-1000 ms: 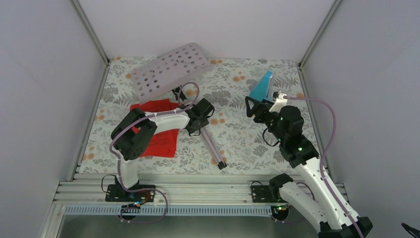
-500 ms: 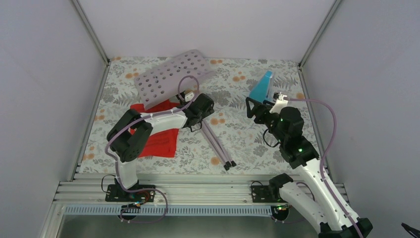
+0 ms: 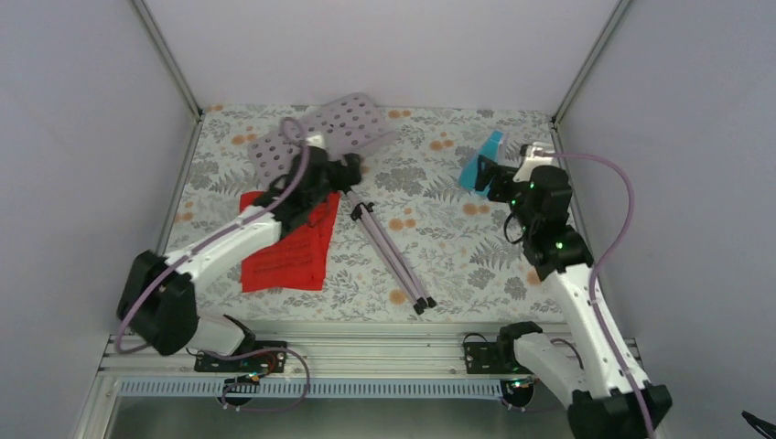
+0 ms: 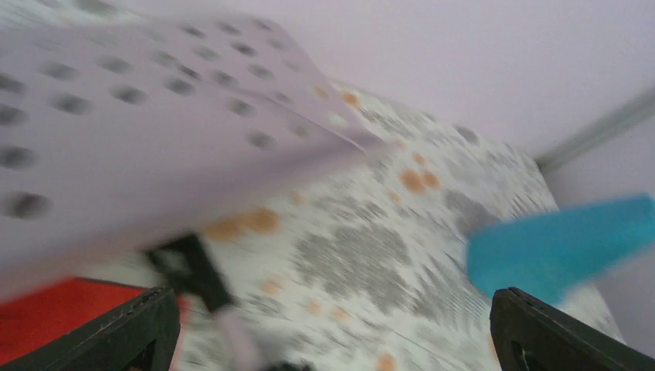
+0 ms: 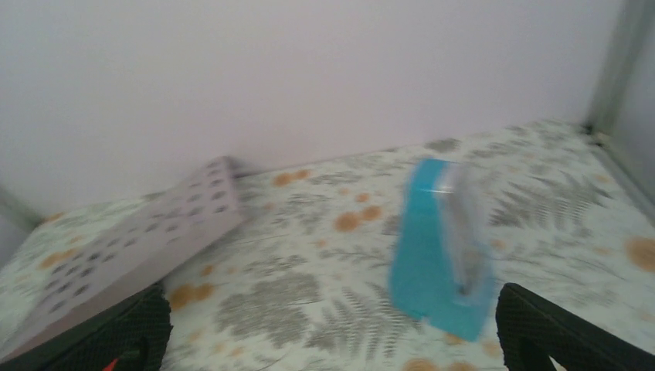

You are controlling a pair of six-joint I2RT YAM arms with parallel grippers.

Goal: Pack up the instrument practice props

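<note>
Since the stand (image 3: 389, 251) dropped flat, left tool (image 3: 351, 166) and right tool (image 3: 494, 176) gape empty. Metronome (image 5: 436, 247) stands far-right, unpacked.

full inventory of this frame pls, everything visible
music stand: 1, silver with a pale perforated desk, desk at far left-centre, legs reaching toward the near edge
sheets of music: seemingly 2 overlapped, red, flat at left, partly under the left arm
metronome: 1, turquoise, upright at far right
floral cloth: 1, grey and orange on white, covers the table
metal rail: 1, silver, near edge
left gripper: open, by the stand's desk
right gripper: open, facing the metronome
</note>
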